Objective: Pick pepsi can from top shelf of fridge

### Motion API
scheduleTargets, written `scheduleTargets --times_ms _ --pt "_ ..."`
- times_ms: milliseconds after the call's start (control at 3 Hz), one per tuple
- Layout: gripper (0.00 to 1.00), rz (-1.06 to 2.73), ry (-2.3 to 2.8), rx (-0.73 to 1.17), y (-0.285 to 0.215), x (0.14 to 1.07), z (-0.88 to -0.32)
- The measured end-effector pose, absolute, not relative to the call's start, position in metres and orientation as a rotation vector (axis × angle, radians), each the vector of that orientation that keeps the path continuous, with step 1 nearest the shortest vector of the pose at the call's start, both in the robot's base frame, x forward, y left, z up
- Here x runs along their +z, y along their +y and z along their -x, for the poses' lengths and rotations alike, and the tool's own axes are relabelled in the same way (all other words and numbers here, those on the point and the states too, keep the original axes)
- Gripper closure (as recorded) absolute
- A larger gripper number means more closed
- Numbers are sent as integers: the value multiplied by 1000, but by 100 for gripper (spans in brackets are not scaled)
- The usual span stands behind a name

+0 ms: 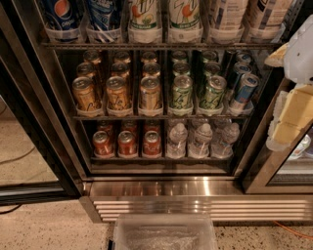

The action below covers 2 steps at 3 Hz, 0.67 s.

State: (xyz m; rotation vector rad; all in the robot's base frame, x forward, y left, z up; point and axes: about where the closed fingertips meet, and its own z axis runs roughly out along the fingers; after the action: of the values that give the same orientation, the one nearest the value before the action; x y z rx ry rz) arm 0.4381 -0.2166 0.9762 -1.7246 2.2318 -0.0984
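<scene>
The pepsi can [61, 14], dark blue with the round logo, stands at the far left of the top shelf [146, 45] of the fridge [205, 195]; its top is cut off by the frame's upper edge. Beside it stand another blue can [103, 14], two green-and-white cans [164, 17] and pale cans [244, 14]. My gripper [289, 114], white with pale yellow parts, hangs at the right edge of the view in front of the fridge's right frame, far right of and lower than the pepsi can.
The middle shelf holds gold and green cans [149, 93]. The bottom shelf holds red cans [127, 143] and water bottles [200, 141]. A clear plastic bin [164, 234] sits on the floor in front. The open door's black frame [34, 127] is at left.
</scene>
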Motion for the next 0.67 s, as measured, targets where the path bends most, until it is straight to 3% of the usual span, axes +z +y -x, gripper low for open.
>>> scheduleTargets --times_ms 667 --pt "0 1725 2194 -75 -205 979 -433"
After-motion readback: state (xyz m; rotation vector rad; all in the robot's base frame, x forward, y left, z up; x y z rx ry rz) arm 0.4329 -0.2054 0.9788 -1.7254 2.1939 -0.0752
